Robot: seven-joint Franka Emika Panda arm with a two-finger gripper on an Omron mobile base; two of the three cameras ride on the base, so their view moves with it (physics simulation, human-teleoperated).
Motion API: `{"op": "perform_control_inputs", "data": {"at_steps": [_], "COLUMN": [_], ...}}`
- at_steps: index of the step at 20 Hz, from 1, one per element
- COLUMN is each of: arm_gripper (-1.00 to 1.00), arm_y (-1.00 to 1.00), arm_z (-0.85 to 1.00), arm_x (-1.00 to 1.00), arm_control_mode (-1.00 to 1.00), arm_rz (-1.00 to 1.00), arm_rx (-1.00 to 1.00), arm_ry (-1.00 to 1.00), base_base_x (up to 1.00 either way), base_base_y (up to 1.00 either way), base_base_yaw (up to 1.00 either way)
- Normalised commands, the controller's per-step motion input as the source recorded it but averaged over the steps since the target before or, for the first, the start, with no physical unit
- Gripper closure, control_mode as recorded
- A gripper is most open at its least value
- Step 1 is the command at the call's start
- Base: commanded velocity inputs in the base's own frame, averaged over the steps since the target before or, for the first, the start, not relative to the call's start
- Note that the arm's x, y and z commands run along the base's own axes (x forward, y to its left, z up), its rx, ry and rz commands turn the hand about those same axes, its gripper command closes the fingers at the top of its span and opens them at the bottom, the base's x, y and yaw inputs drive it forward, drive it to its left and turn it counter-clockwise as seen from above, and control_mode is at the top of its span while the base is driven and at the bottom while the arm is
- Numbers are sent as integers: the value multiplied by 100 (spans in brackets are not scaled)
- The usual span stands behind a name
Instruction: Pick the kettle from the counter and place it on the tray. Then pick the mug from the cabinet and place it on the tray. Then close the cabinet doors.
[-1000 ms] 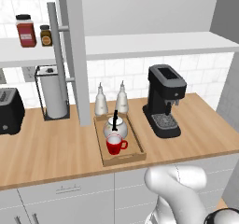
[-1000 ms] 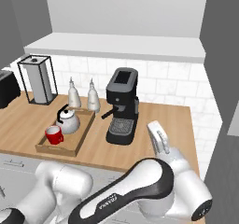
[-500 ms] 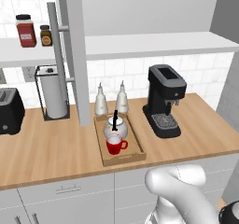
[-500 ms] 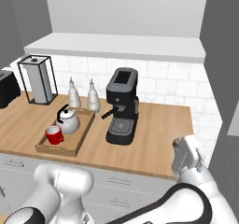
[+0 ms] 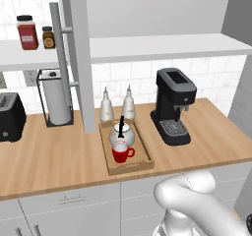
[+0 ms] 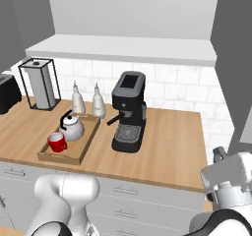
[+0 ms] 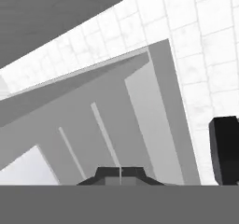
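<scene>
Since 1 second ago the arm has swung away to the right edge of the right base view and moved right in the left base view; nothing on the counter (image 5: 59,156) has shifted. I read the gripper (image 7: 120,171) in the hand view: its 2 dark tips meet at a single seam, pressed together, nothing pinched.

Nearest on the worktop is the tray (image 5: 142,160), with the red mug (image 5: 120,153) at its front and the kettle (image 5: 121,133) touching it just behind, so I judge both placements done. 2 pale bottles (image 5: 106,108) stand just behind the tray, a coffee machine (image 5: 172,104) to its right, a paper towel holder (image 5: 55,100) to its left.

Farther up, 1 cabinet door (image 5: 78,53) stands open, edge-on to the left base camera, its bar handle (image 5: 60,65) vertical, its long axis upright. Closing the doors is the step left.

Key relation: the hand camera looks steeply up at grey panels (image 7: 140,111) and white tile; the open door lies up and well to the left of the hand. I cannot tell which panel the tips face.
</scene>
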Motion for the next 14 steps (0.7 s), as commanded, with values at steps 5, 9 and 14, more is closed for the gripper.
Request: {"op": "perform_control_inputs", "data": {"at_steps": [5,9,14], "arm_gripper": [100,100,100], "arm_y": [-58,-45,-36], "arm_z": [12,9,55], "arm_x": [1,6,1], "arm_control_mode": [-100,-100,-100], "arm_rz": [-5,-14,-20], "arm_rx": [16,6,9], "arm_ry": [-21,-17,-7], "base_base_x": [0,0,0], "base_base_y": [0,0,0], "base_base_yaw": [0,0,0]}}
